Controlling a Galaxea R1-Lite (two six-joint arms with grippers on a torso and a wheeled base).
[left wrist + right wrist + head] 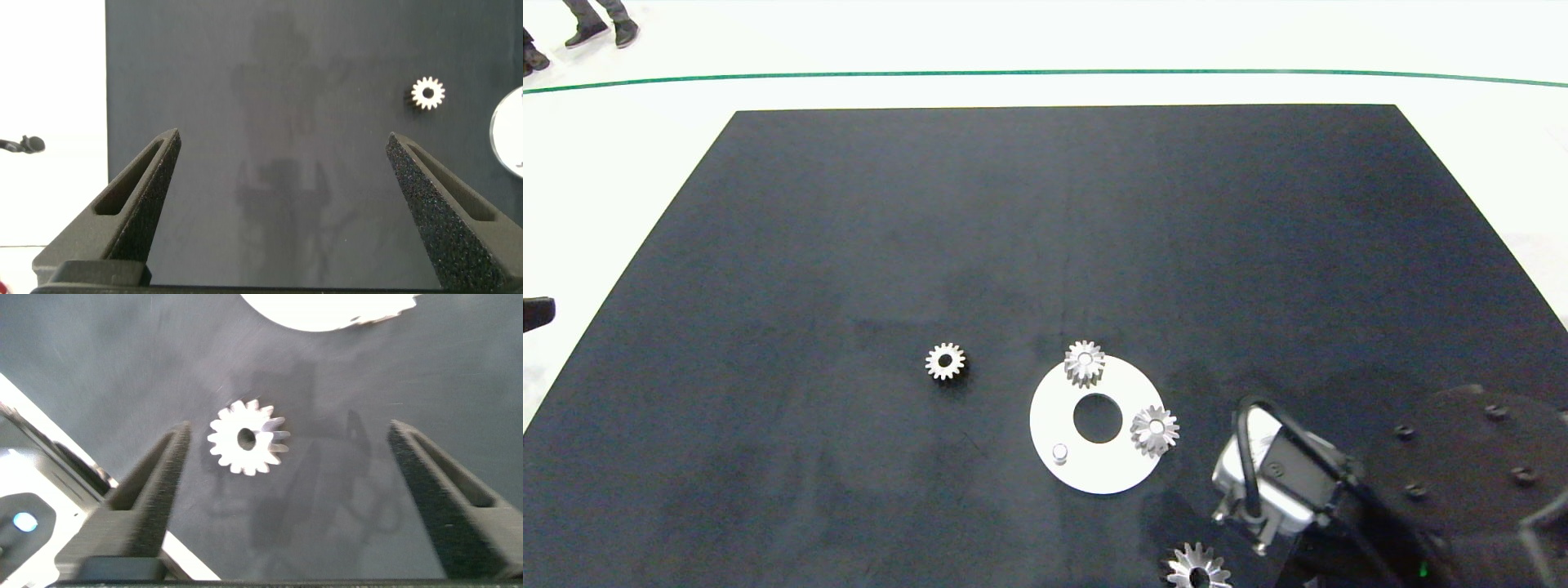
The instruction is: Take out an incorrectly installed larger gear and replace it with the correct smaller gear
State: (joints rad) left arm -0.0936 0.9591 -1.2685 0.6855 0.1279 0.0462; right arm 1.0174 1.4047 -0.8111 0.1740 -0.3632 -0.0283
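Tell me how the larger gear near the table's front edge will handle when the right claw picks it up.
The larger gear looks like solid metal, so probably rigid and heavy for its size. Lying flat, it likely won't roll. Its pointed teeth may slip between the open right claw's pads.

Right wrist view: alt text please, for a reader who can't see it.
The open right gripper hangs over the larger gear, which lies flat on the black mat nearer one finger, untouched. An edge of the white disc shows beyond it.

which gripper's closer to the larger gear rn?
Right. The right gripper hangs open above the larger gear at the mat's near edge; the left gripper is open far across the mat.
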